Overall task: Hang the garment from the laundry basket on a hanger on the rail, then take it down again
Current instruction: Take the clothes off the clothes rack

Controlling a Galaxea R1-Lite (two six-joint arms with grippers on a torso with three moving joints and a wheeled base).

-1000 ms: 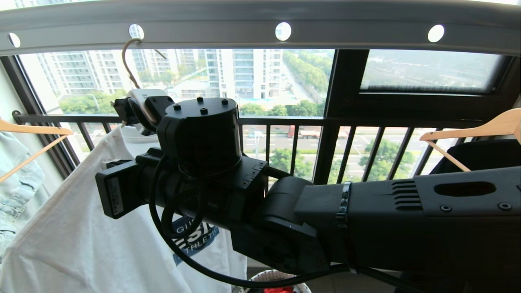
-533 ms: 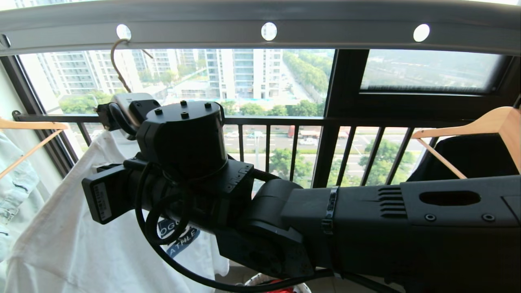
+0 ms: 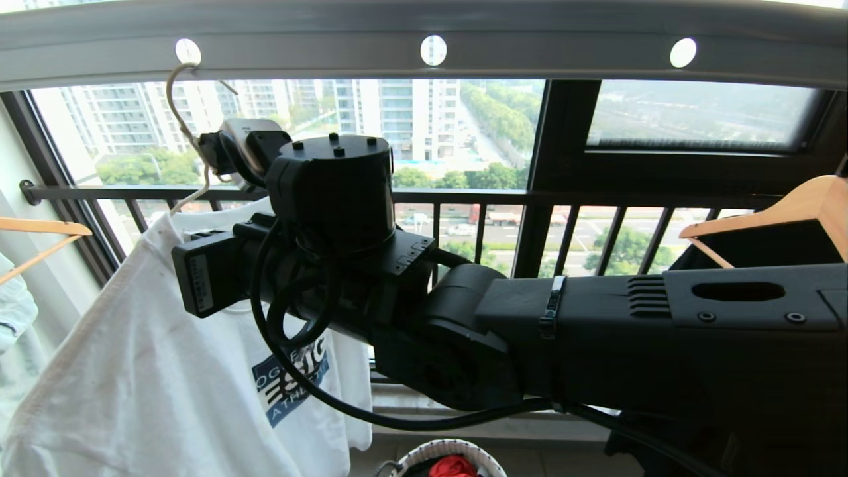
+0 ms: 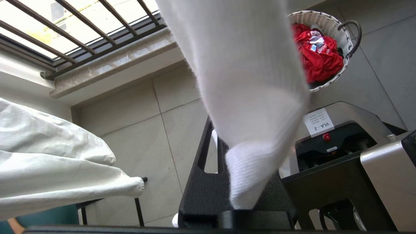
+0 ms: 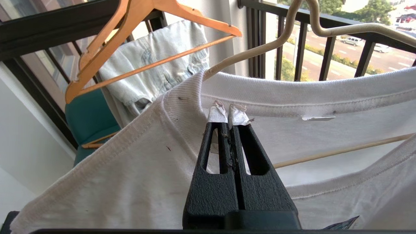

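The garment (image 3: 132, 371), a white T-shirt with a navy logo, hangs on the cream hanger (image 3: 173, 99). The hanger's hook sits in a hole of the grey rail (image 3: 530, 53). In the right wrist view my right gripper (image 5: 227, 113) is shut with nothing between its fingers, its taped tips just in front of the garment's (image 5: 113, 169) collar, below the hanger (image 5: 260, 48). My left gripper (image 4: 224, 139) is low down, shut on a ribbed fold of the garment (image 4: 247, 81). The laundry basket (image 4: 325, 16) stands on the floor with a red cloth (image 4: 317, 55) in it.
Wooden hangers hang on both sides: one on the left (image 3: 40, 228) with pale denim (image 5: 156, 65), one on the right (image 3: 782, 212) with a black shirt (image 3: 762, 245). The black balcony railing (image 3: 464, 195) runs behind. The basket (image 3: 424, 454) is below my right arm.
The rail's holes and the hanger's hook have shifted left in the head view. My right wrist has risen, and more of the garment's logo shows below it.
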